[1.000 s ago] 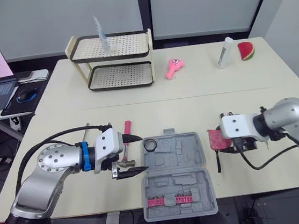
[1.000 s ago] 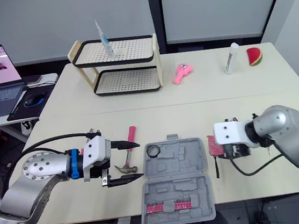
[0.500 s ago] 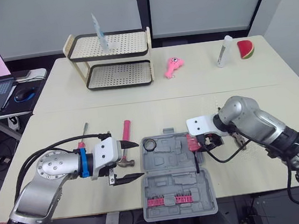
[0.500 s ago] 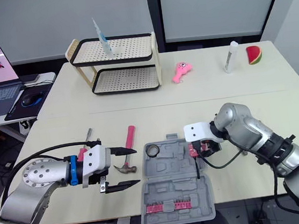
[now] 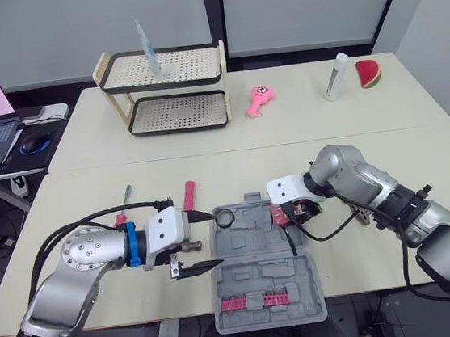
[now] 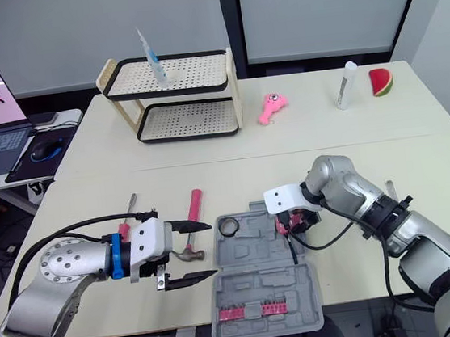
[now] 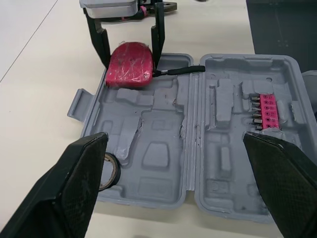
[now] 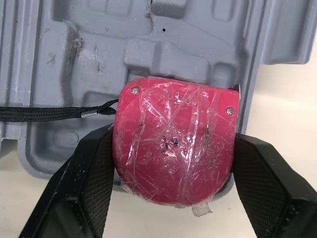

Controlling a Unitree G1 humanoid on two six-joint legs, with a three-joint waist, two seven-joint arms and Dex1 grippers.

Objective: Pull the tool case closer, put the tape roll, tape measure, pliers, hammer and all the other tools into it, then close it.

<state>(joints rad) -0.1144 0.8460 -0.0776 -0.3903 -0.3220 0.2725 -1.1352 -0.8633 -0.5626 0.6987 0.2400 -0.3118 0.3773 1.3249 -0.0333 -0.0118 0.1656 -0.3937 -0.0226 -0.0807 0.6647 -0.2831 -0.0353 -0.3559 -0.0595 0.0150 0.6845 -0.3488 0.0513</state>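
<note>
Right claw [image 7: 131,63]: tape measure [image 8: 173,158] over case [image 5: 253,238]

The gray tool case [image 5: 260,266] lies open and flat. The black tape roll [image 5: 226,217] sits in its far left corner. The right gripper [image 7: 131,62] pinches the red tape measure [image 8: 173,153] over its far right edge. The pink-handled hammer [image 6: 194,209] lies just left of the case.

Head stereo pair: high, facing fwd/down over table [image 5: 233,167]. Wrist cams: close, both on tool case [image 7: 163,148], shared w/ head views.
</note>
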